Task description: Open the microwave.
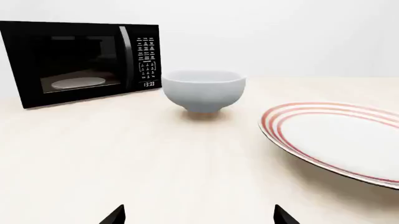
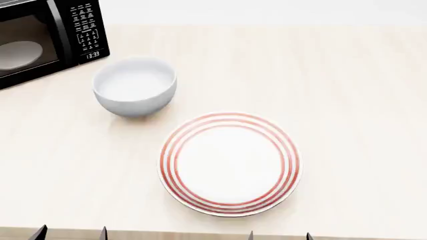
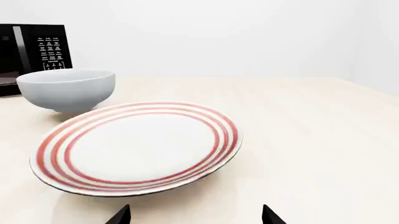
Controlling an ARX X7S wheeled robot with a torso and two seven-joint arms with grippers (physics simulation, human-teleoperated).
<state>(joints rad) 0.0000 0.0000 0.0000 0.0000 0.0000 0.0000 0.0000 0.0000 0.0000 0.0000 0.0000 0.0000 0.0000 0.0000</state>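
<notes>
The microwave [image 1: 81, 60] stands at the far left corner of the bench [image 2: 360, 100], with its door shut; through the glass the round white turntable [image 1: 78, 82] shows inside. The grey bowl [image 2: 135, 86] sits just beside the microwave, on the keypad side and a little nearer to the robot; the red-striped plate [image 2: 230, 163] lies further from the microwave, beyond the bowl and nearer still to the robot. I judge that both dishes are set close by so that something may go into the microwave later, but for this task they are only in the way.

The microwave faces toward the robot, turned a little toward the plate; its long axis runs along the back of the bench, from the glass door to the keypad [image 1: 146, 58]; the vertical black handle [image 1: 125, 58] stands between glass and keypad, so the door probably swings away from the bowl.

The left claw [image 1: 198, 215] is well apart from the microwave, low over the bench, its two tips spread wide with nothing between them; the right claw [image 3: 195, 214] is also wide and empty, near the plate. The reach toward the handle is not yet begun, in my judgement.
</notes>
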